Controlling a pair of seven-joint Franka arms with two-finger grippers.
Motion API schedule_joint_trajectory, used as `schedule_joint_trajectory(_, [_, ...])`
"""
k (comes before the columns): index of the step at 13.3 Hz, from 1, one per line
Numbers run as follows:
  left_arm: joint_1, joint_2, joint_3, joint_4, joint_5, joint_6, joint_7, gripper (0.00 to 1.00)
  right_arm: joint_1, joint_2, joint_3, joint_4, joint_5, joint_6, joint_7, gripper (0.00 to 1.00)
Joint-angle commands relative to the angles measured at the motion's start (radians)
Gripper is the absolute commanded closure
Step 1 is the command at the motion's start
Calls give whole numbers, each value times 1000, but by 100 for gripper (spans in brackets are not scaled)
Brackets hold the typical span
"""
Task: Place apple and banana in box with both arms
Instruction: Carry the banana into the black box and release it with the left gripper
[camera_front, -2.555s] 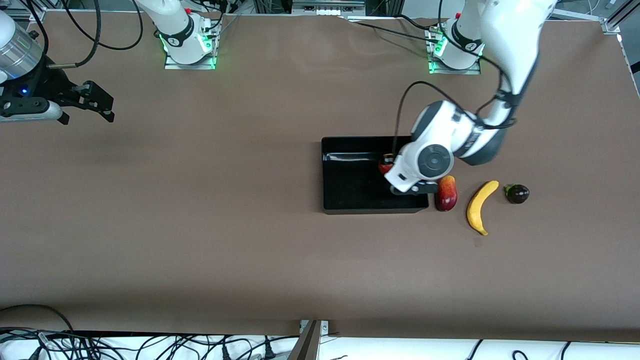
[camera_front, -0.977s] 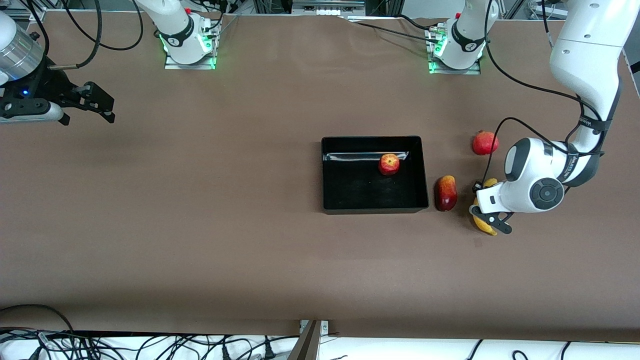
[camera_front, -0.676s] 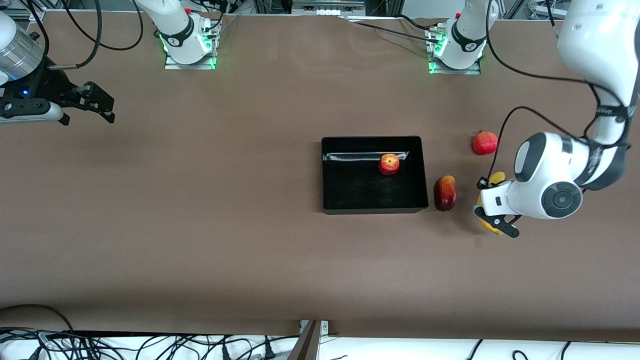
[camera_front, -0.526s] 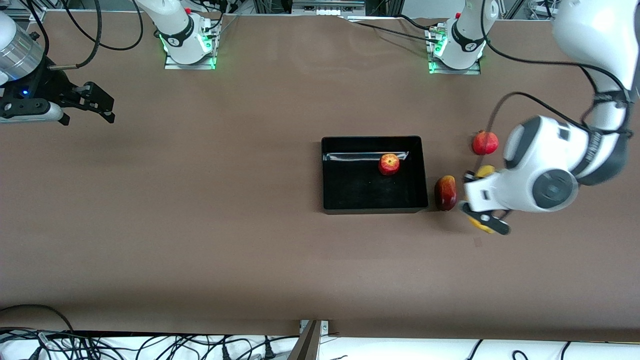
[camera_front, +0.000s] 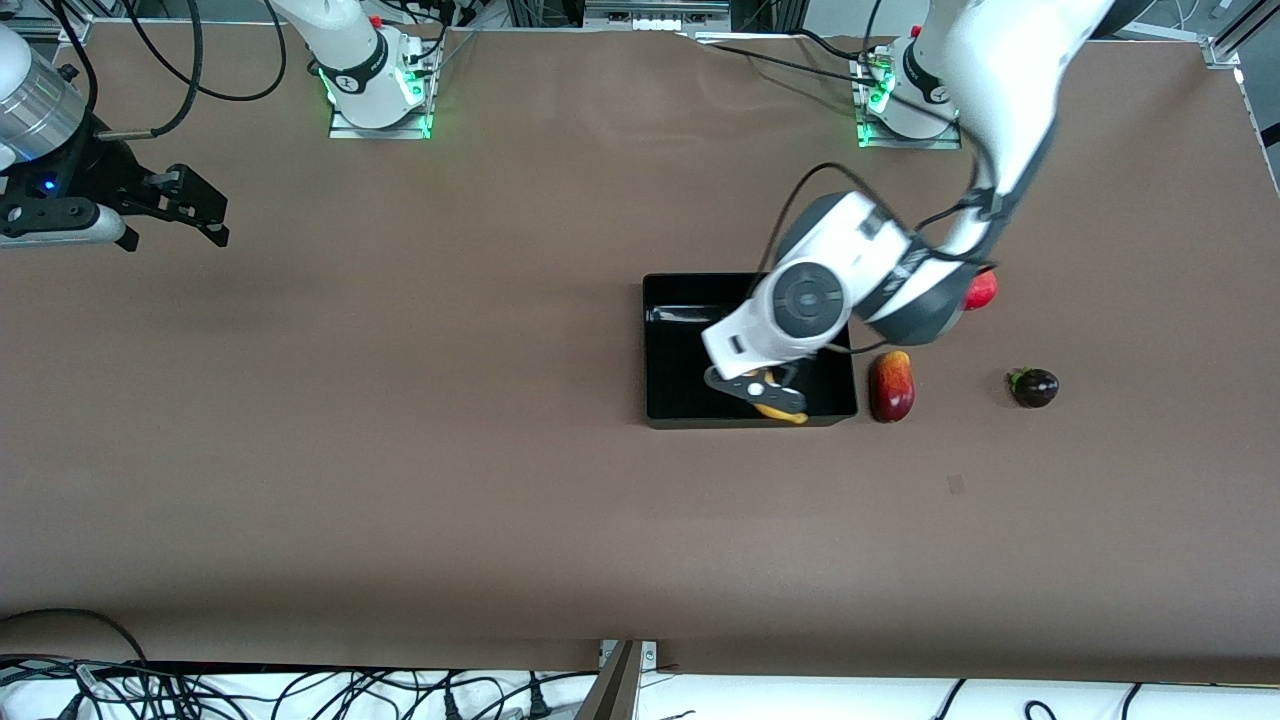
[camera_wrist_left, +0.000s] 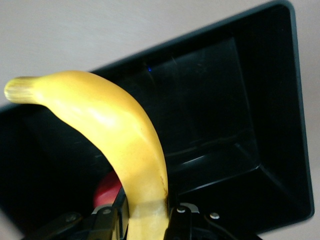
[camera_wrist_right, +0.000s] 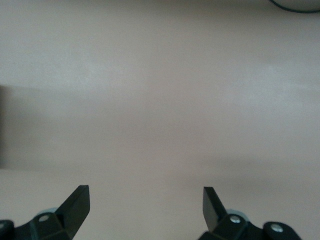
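Banana (camera_wrist_left: 117, 130) clamped at one end in the left gripper (camera_front: 757, 390), hanging over the box (camera_front: 680, 400), over the part nearer the front camera, likely poised for release inside. Apple (camera_wrist_left: 107, 192) already in the box, only a red sliver visible under the banana in the left wrist view. Beside the box toward the left arm's end: a red-yellow mango-like fruit (camera_front: 892, 386), a dark small fruit (camera_front: 1034, 387), a red round fruit (camera_front: 982, 290) partly hidden. Right gripper (camera_front: 195, 210) spread wide, holding nothing, waiting over bare table (camera_front: 400, 450) at the right arm's end.
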Motion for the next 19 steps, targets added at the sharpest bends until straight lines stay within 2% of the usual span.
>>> schedule_joint_trajectory(1, [-63, 66, 10, 19, -38, 57, -58, 100, -17, 4, 13, 16, 3, -7, -12, 0])
schedule_joint_trajectory(5, [-114, 117, 33, 16, -28, 174, -129, 100, -16, 4, 13, 16, 4, -7, -12, 0])
schedule_joint_trajectory(6, [-114, 126, 33, 16, -28, 185, -129, 91, -17, 4, 13, 16, 3, -7, -12, 0])
schedule_joint_trajectory(7, [-112, 124, 35, 14, -28, 184, -130, 1, -17, 4, 13, 16, 3, -7, -12, 0])
schedule_joint_trajectory(9, [-92, 79, 59, 13, -28, 103, -142, 0, -16, 4, 13, 16, 4, -7, -12, 0])
schedule_joint_trajectory(11, [-51, -25, 68, 25, -28, -66, -141, 0, -17, 4, 13, 16, 3, -7, -12, 0])
schedule_joint_trajectory(13, [22, -144, 70, 26, -28, -178, -136, 0, -16, 4, 13, 16, 4, -7, -12, 0])
schedule_joint_trajectory(16, [171, -279, 62, 28, -38, -258, -86, 0, -16, 4, 13, 16, 3, -7, -12, 0])
schedule_joint_trajectory(19, [263, -380, 81, 26, -49, -335, 113, 0, -17, 4, 13, 16, 3, -7, -12, 0])
